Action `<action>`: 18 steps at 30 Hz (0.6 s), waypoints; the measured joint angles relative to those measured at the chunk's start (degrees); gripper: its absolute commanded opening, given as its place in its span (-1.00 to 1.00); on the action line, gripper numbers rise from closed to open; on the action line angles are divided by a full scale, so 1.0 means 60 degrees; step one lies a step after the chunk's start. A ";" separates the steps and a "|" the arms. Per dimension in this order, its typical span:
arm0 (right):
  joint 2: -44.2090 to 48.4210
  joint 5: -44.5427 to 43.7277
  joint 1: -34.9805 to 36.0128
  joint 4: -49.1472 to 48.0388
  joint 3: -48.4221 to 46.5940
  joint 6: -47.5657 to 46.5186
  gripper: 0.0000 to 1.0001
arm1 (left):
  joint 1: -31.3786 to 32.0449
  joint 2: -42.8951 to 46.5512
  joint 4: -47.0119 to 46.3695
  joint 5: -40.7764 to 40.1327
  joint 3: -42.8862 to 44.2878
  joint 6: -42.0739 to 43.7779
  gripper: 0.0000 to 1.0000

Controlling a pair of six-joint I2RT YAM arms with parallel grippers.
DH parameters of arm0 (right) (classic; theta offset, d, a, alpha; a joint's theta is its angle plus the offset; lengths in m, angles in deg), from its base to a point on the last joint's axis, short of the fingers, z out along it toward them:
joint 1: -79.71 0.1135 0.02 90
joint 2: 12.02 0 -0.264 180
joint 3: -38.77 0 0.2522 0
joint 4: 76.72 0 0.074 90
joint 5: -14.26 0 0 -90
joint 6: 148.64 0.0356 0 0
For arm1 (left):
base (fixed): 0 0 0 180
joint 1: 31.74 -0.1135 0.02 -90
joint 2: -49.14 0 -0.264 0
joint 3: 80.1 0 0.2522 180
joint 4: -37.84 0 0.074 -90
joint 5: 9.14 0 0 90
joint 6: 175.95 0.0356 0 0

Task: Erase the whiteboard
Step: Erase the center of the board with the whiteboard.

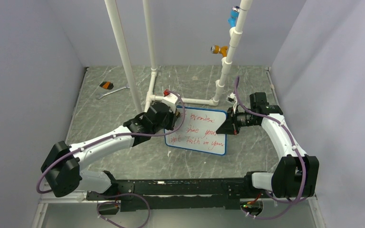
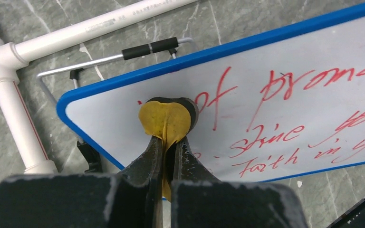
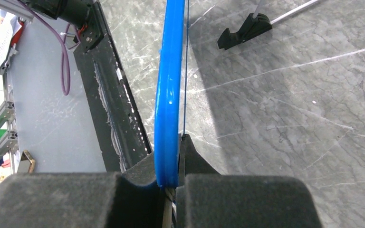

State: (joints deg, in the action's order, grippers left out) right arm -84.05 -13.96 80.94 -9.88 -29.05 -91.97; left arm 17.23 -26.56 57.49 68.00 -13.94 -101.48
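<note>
**Ops:** gripper status?
**Me:** Left gripper (image 2: 167,138) is pinched tight on a yellow pad (image 2: 164,118). The pad is pressed to the whiteboard (image 2: 247,66) face at my fingertips, near the corner on my left. Right gripper (image 3: 173,180) is clamped on the board's blue frame (image 3: 166,95), edge-on between the jaws, bracing it.
**Ops:** where's the board?
**Me:** Propped tilted on the bench (image 3: 290,118), between my two grippers. Wire stand (image 2: 100,61) and a black foot (image 3: 244,31) sit just behind it.
**Ops:** progress?
**Me:** Barely begun, by my read. Red writing (image 2: 275,83) runs out to the right of the pad, three lines, all legible. The patch around the pad still shows bits of red; can't tell if any of it was wiped.
**Ops:** what's left?
**Me:** Basically everything. Sweep the pad rightwards along each line while the right gripper holds the frame.
**Ops:** anything beyond the board?
**Me:** White pipe frame (image 2: 90,28) past the top edge, close to the stand. Worth minding on upper strokes.
</note>
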 measured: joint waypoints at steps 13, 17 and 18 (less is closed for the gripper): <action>0.0000 0.0004 0.0036 0.0004 0.0000 -0.0036 -1.00 | -0.0940 0.0583 0.0029 0.0076 -0.0386 -0.0284 -1.00; 0.0000 0.0004 0.0036 0.0069 0.0000 -0.0036 -1.00 | -0.0506 0.0474 0.0040 0.0091 -0.0302 -0.0284 -1.00; 0.0000 0.0004 0.0036 0.0087 0.0000 -0.0036 -1.00 | -0.0302 0.0386 0.0044 0.0091 -0.0229 -0.0280 -1.00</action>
State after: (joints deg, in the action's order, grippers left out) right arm -84.05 -13.94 81.16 -9.36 -29.05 -92.18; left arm 15.42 -24.25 57.75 68.54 -15.31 -103.17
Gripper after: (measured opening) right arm 0.050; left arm 0.058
